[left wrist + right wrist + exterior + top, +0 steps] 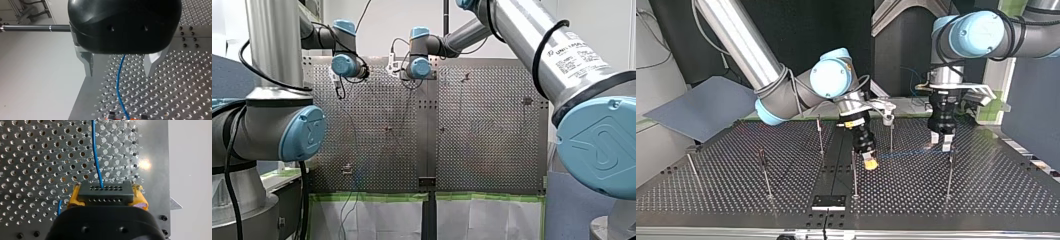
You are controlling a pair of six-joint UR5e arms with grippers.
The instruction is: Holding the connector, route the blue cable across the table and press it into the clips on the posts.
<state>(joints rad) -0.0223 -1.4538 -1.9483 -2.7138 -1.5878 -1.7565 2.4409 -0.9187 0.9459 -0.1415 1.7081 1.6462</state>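
Note:
A black multi-hole connector (103,192) sits between the yellow pads of my right gripper (105,196), which is shut on it. The thin blue cable (96,150) leaves the connector's face and runs ahead over the perforated table (37,157). In the top view the right gripper (870,162) hangs low near the table's middle. From it the blue cable (908,152) stretches level to my left gripper (941,144). In the left wrist view my left gripper (119,75) is open. The cable (118,85) passes freely between its metal fingers (88,66).
Several thin upright posts stand on the table, among them one (854,175) beside the right gripper, one (891,140) behind the cable and one (950,175) under the left gripper. A black bracket (828,202) lies at the near edge. The table's edge (82,95) runs close to the left gripper.

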